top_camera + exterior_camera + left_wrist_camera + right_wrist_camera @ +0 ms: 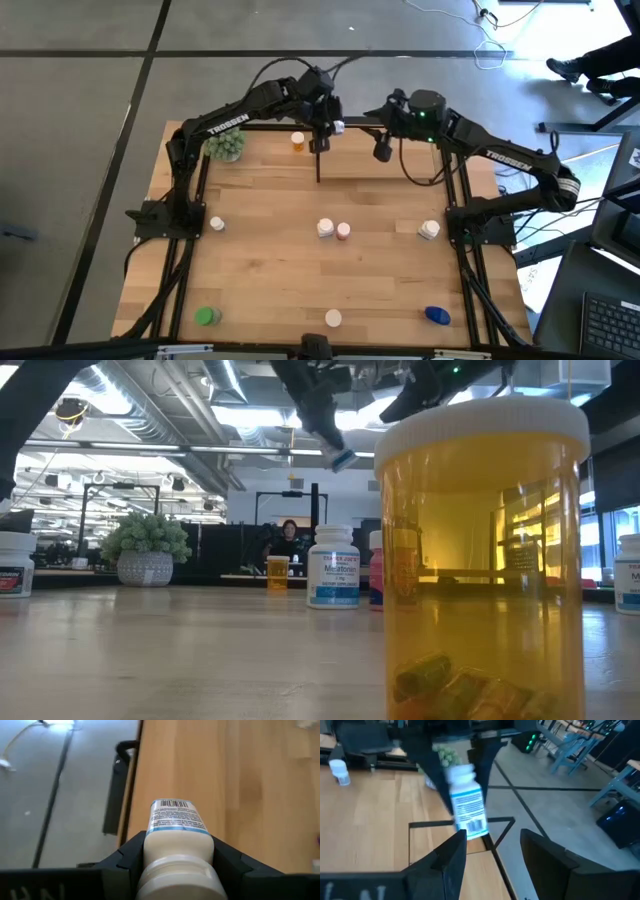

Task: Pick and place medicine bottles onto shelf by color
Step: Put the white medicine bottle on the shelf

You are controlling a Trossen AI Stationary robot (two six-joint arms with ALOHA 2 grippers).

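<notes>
Gripping a white bottle (176, 845) with blue-banded label, barcode, left gripper (175, 870)

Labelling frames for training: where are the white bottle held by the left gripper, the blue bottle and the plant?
White bottle (175, 827): left wrist view, on its label.
Blue bottle (437, 316): high view, on its body.
Plant (226, 145): high view, on its foliage.

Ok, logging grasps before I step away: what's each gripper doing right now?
Left gripper: closed on a white bottle, raised over the table's far edge.
Right gripper: open, empty, facing that bottle.
</notes>
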